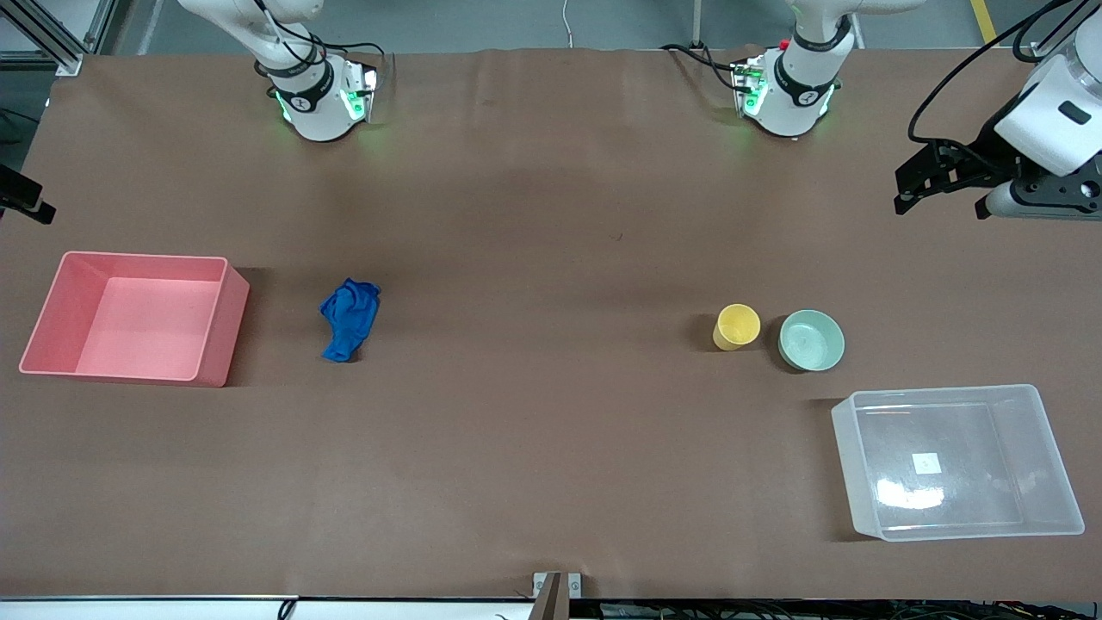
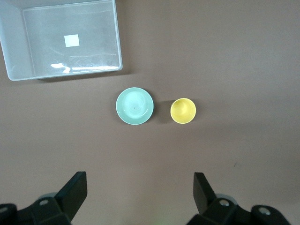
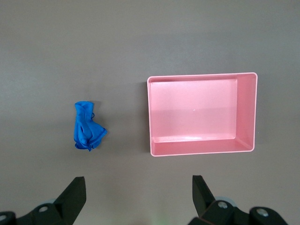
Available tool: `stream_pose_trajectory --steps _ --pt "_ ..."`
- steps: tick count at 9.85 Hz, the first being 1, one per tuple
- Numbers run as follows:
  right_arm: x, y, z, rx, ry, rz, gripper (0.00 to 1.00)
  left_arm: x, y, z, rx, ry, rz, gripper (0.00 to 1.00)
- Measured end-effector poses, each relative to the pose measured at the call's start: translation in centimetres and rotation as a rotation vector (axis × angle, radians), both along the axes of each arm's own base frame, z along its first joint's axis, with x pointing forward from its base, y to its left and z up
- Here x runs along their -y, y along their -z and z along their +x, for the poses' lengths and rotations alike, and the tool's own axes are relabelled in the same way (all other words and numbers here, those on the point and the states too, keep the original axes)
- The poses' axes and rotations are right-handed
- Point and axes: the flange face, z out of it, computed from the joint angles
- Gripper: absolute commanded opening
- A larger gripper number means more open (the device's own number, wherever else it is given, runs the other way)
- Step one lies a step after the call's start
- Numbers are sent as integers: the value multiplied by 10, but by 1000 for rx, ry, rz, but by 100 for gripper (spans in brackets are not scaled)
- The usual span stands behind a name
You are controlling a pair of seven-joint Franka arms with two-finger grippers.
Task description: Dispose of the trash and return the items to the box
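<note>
Nothing is done yet: blue cloth (image 1: pixel 349 319), yellow cup (image 1: pixel 737 326) and green bowl (image 1: pixel 811 340) sit on the desk (image 1: pixel 534 258), seemingly untouched, pink bin (image 1: pixel 52 319) and clear box (image 1: pixel 1055 465) empty, the left gripper (image 2: pixel 140 190) and right gripper (image 3: pixel 139 190) both spread open, empty, high over the desk.

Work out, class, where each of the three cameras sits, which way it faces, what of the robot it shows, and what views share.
Front view: high across the table, facing both bases; shows the left gripper, open.
Left wrist view: looks down past the open left gripper at the bowl, cup and box.
Right wrist view: looks down past the open right gripper at the cloth and pink bin.
Shared: each wrist view's things also appear in the front view.
</note>
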Motion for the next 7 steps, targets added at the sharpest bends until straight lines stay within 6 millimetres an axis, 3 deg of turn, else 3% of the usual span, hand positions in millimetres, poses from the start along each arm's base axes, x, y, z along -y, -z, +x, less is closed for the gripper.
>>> stream_pose_trajectory --steps 7 --pt "0 0 0 0 0 0 100 -7 9 10 5 -14 -2 99"
